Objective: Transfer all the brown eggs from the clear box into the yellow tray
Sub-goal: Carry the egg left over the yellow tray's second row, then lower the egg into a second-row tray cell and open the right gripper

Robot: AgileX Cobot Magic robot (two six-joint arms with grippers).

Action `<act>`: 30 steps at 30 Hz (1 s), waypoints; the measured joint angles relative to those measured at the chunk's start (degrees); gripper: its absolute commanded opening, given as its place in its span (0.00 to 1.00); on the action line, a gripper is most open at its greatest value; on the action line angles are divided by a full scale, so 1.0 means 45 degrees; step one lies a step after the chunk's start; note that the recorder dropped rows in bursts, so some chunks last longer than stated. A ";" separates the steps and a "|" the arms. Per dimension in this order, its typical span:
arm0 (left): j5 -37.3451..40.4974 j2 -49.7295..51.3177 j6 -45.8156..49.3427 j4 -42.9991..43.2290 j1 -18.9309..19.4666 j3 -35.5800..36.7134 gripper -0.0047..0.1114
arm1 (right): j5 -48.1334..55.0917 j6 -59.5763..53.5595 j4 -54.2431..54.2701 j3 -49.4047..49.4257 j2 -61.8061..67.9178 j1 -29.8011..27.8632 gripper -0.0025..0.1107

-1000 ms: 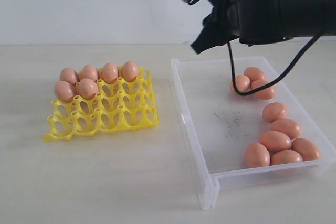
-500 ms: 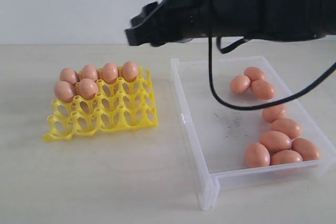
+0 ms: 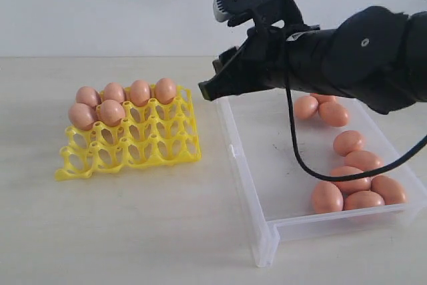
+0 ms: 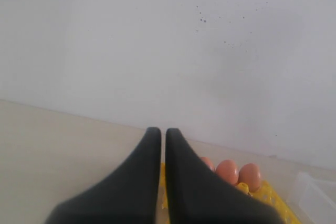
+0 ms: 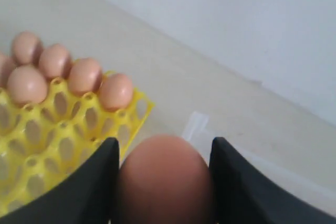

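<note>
One brown egg (image 5: 164,179) is clamped between the two black fingers (image 5: 100,182) of the right gripper (image 5: 164,144). The fingers are spread just wide enough to take it and press on either side of it. Seen from the exterior camera, that gripper (image 3: 208,89) hangs in the air above the far left corner of the clear box (image 3: 247,185), on the side facing the yellow tray (image 3: 167,148). From there the held egg is hidden by the arm.

Six eggs (image 3: 111,112) sit in tray cups: four fill the back row, and two take the left end of the next row. The rest of the cups are bare.

Nine eggs (image 3: 349,142) lie loose on the box floor. Three are near the far wall, partly behind the arm, and six are bunched toward the near right corner. Dark scuffs (image 3: 290,155) mark the middle of the floor, and a black cable (image 3: 297,151) droops from the arm across the box.

Tray and box stand side by side, apart, on a pale table (image 3: 133,231).

The left gripper (image 4: 163,135) has its fingers (image 4: 136,182) drawn together with only a hairline gap, and it holds nothing. Some of the tray's eggs show beyond it.
</note>
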 measured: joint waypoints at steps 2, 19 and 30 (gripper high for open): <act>0.0000 0.0000 0.0000 0.0000 0.0000 0.0000 0.07 | -0.1430 0.1682 -0.1578 0.0023 0.0314 0.0159 0.02; 0.0000 0.0000 0.0000 0.0000 0.0000 0.0000 0.07 | -0.6657 1.7628 -1.8275 -0.5644 0.7655 0.0199 0.02; 0.0000 0.0000 0.0000 0.0000 0.0000 0.0000 0.07 | -0.9206 1.8887 -1.8583 -0.6816 0.9840 -0.1335 0.02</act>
